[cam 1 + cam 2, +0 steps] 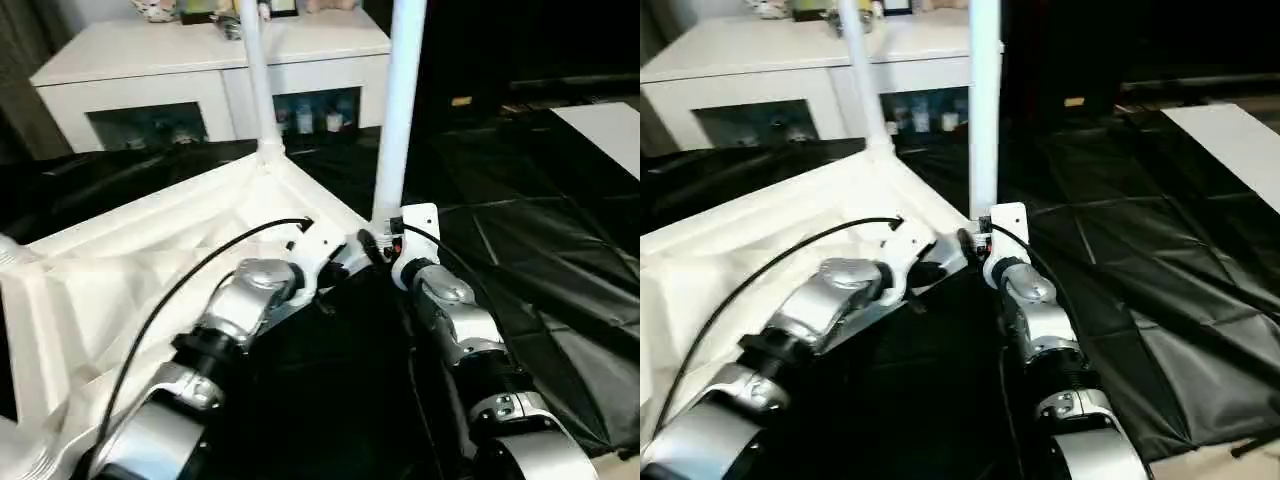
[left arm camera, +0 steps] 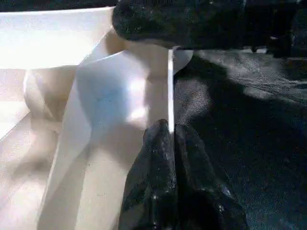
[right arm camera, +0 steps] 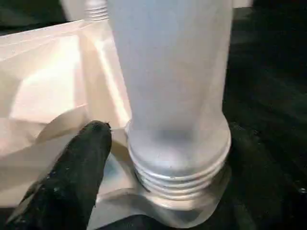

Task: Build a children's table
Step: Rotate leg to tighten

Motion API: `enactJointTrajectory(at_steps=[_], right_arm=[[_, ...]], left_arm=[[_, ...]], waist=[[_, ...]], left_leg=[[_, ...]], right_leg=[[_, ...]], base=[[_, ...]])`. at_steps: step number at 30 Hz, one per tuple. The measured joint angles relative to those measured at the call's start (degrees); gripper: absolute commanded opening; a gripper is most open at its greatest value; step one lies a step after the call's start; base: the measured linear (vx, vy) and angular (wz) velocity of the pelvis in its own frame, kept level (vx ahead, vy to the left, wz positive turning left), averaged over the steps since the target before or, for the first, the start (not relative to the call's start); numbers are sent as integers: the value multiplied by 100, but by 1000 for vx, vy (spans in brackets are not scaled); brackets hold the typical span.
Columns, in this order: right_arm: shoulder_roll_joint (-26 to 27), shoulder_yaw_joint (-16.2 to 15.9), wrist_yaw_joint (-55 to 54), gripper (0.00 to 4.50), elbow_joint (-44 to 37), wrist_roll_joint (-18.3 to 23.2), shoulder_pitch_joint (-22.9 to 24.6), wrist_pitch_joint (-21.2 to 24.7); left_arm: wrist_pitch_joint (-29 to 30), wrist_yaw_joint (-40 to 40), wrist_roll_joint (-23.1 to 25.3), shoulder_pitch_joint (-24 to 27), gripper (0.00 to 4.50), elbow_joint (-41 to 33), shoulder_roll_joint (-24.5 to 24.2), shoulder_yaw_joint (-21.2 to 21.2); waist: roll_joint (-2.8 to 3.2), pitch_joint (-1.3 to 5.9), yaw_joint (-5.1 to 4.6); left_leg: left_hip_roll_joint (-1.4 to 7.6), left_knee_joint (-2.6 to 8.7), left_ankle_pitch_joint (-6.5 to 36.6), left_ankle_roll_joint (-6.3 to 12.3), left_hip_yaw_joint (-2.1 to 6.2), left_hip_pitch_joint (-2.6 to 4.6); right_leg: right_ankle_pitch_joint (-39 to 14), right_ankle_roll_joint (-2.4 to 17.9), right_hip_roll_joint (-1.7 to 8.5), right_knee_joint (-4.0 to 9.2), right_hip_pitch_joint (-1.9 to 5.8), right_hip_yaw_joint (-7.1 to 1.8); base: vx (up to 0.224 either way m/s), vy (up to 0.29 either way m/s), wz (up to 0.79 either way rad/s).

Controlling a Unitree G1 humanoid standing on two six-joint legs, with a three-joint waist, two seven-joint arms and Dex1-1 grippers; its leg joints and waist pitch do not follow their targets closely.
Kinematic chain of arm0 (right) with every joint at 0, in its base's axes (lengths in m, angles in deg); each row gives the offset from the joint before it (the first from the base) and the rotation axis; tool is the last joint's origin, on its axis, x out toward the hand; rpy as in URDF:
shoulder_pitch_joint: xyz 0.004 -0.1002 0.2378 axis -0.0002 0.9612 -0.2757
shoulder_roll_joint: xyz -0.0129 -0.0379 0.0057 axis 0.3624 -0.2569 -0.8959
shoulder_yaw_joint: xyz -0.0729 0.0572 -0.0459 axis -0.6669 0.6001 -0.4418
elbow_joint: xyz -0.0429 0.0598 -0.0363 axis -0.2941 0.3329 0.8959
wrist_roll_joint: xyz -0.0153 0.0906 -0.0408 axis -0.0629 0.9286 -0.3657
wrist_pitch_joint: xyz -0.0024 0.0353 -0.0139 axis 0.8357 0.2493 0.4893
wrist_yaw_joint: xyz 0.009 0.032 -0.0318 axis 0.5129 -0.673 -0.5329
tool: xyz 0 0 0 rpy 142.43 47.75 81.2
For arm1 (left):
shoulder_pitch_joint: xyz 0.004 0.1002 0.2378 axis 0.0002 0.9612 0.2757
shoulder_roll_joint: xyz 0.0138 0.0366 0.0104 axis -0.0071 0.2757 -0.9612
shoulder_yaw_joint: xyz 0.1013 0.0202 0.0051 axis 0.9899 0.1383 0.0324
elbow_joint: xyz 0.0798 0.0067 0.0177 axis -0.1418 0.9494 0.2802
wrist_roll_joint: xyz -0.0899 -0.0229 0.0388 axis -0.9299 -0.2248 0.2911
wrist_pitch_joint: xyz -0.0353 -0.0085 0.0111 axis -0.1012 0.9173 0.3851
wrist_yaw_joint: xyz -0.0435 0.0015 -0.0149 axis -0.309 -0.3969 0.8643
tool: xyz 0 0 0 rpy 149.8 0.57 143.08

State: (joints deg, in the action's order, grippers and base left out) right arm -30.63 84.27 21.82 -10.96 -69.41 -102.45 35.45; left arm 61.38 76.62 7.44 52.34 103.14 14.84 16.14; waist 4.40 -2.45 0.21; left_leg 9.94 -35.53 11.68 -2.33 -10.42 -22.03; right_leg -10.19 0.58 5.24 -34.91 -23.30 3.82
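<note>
Both upright legs (image 1: 398, 110) (image 1: 254, 75) of the upturned table (image 1: 110, 270) run off the head view's top edge at twelve o'clock, tips unseen. The table's underside is cut off at nine o'clock. Items behind the cabinet's (image 1: 200, 60) glass doors are too blurred to identify.

Even, moderate room light. White table underside (image 1: 150, 260) glares, ribs washed out. Black floor sheet (image 1: 540, 260) shows soft sheen. Wrist views blurred close-up.
</note>
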Motion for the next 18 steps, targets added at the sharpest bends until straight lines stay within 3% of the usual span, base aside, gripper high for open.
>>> enactJointTrajectory(at_steps=[6, 11, 18], right_arm=[[-692, -368, 1643, 399, -582, 105, 390, -11], [-1448, -914, 3259, 399, -1407, 283, 912, -90], [-1955, -1058, 4314, 399, -1873, 516, 1155, -23]], left_arm=[[-170, 1091, -266, 459, 0, -669, -589, 108], [-328, 2121, -487, 887, 0, -1284, -1199, 269], [-108, 2630, -630, 1087, 0, -1832, -1532, 331]], waist=[[8, -5, 54], [19, -12, 206], [18, -18, 269]], left_leg=[[5, 9, -15, 34, 5, -13], [5, 10, 1, 3, -3, -11], [5, 10, 1, 3, -36, -6]], right_leg=[[-17, -22, -1, 1, -11, 13], [-18, -24, 3, -2, -8, 9], [-17, -23, 8, -5, 0, -18]], base=[[0, 0, 0], [0, 0, 0], [0, 0, 0]])
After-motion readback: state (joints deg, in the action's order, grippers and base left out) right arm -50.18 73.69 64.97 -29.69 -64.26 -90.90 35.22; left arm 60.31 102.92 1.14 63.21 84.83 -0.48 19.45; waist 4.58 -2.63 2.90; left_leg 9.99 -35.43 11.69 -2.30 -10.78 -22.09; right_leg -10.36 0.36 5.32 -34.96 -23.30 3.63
